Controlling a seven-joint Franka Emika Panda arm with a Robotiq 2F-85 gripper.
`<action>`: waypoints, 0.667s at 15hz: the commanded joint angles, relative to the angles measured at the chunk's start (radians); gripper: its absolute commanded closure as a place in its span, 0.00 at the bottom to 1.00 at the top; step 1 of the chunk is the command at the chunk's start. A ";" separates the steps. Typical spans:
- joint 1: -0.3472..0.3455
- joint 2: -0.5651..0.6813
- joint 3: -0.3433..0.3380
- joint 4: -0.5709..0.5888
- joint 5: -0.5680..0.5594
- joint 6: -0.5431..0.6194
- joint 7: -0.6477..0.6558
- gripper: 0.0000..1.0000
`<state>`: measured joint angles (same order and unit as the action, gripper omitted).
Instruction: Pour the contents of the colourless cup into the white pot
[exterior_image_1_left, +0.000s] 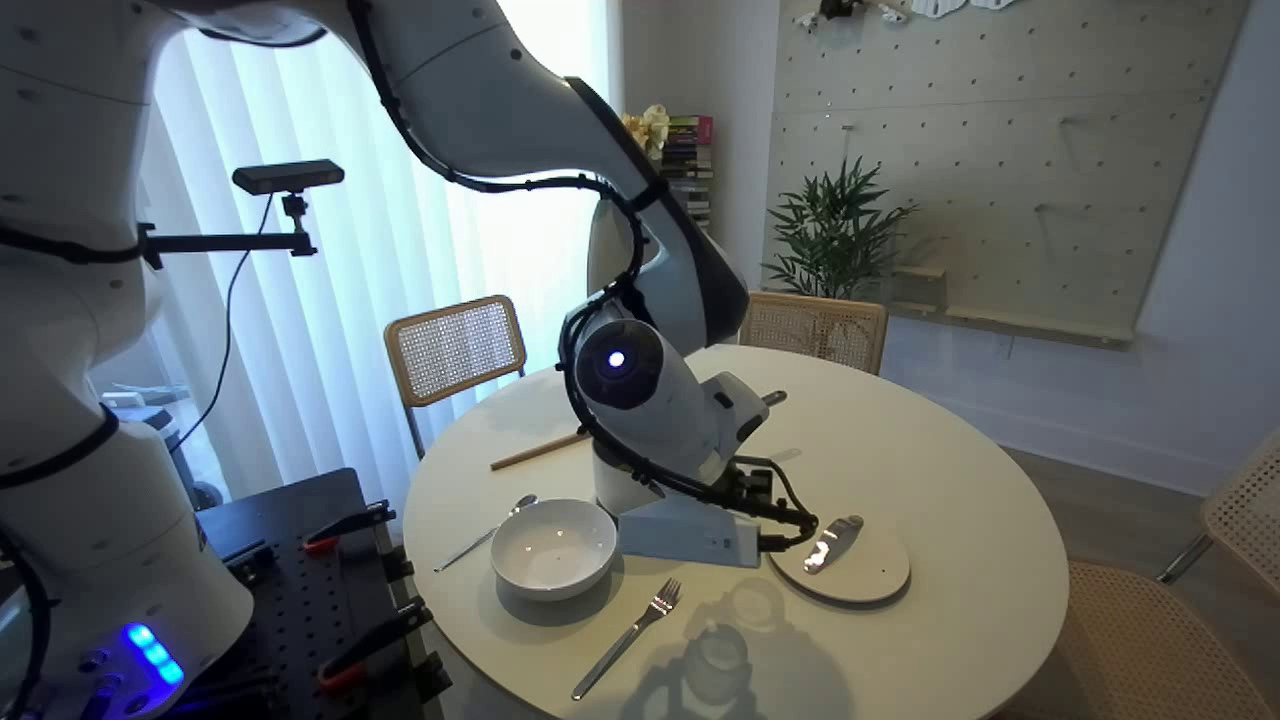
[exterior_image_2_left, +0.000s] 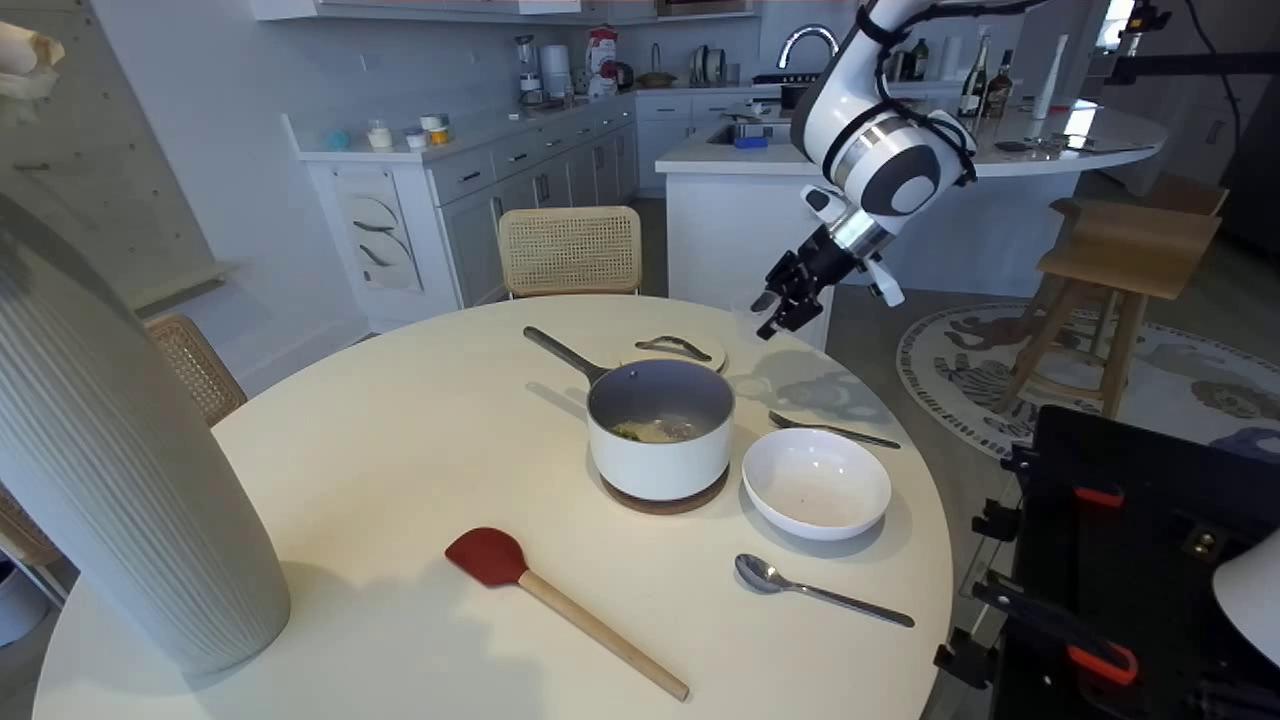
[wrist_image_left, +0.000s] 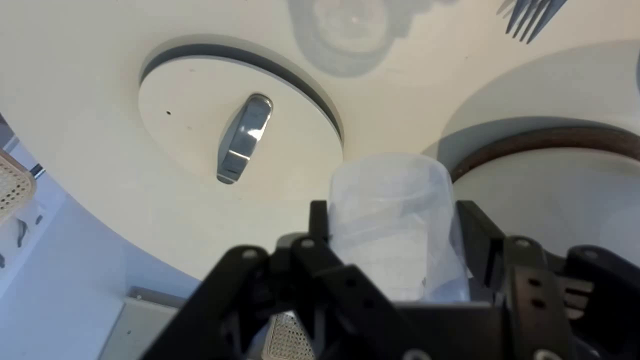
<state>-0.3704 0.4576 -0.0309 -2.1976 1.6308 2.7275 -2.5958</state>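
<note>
Holding the colourless cup (wrist_image_left: 397, 230) in the claw (wrist_image_left: 393, 218), showing pickup done but leaving pouring into the white pot (exterior_image_2_left: 656, 467), below and beside the claw, unconfirmed.

Robot arm (exterior_image_1_left: 480, 110) bent over, hand (exterior_image_2_left: 766, 316) gripping

The white arm goes up from its base (exterior_image_1_left: 130, 570), bends high, then slopes down. Blue lights (exterior_image_1_left: 155, 653) glow there on the base. The wrist (exterior_image_1_left: 665, 425) has a round black cap (exterior_image_1_left: 625, 388) with a bright dot (exterior_image_1_left: 616, 359). The black hand points down on a slant. Its two fingers (wrist_image_left: 318, 220) stand apart, face to face.
</note>
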 joint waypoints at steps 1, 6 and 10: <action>0.021 0.061 -0.007 0.070 0.032 0.050 -0.010 0.61; 0.013 0.145 -0.002 0.116 0.023 0.056 0.006 0.61; 0.014 0.201 -0.006 0.144 0.009 0.058 0.025 0.61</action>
<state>-0.3677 0.6213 -0.0337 -2.0913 1.6460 2.7556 -2.6002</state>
